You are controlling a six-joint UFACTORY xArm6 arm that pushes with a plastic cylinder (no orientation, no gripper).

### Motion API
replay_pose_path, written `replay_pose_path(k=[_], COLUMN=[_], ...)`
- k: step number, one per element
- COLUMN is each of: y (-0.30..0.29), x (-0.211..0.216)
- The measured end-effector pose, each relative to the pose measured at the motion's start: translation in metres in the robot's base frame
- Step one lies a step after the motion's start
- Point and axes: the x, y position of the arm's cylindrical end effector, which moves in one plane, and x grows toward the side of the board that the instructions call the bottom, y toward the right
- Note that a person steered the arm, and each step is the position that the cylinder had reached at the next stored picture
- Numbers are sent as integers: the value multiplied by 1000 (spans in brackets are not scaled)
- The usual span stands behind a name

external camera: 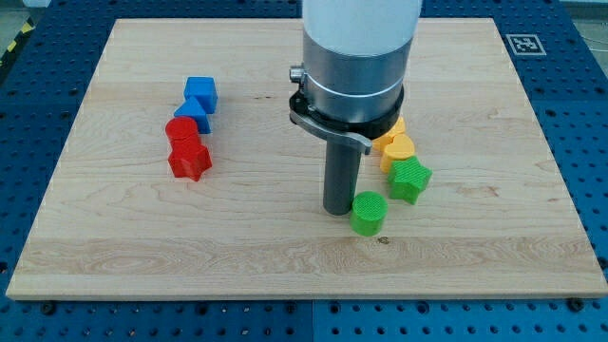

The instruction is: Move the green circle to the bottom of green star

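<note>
The green circle (pixel 368 212) lies on the wooden board right of centre, low in the view. The green star (pixel 410 179) sits just up and to the right of it, a small gap apart. My tip (pixel 339 210) rests on the board at the circle's left side, touching or nearly touching it. The arm's pale body rises above it to the view's top.
Two yellow blocks (pixel 394 145) sit just above the green star, partly hidden by the arm. At the left, a blue cube (pixel 200 93) and a blue block (pixel 193 116) stand above a red cylinder (pixel 180 131) and a red star (pixel 190 159). The board's bottom edge (pixel 304 296) runs below.
</note>
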Motion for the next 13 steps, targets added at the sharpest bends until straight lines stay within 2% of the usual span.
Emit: replay_pose_path(k=[5, 8, 9, 13], y=[11, 15, 15, 67], x=[32, 34, 49, 45])
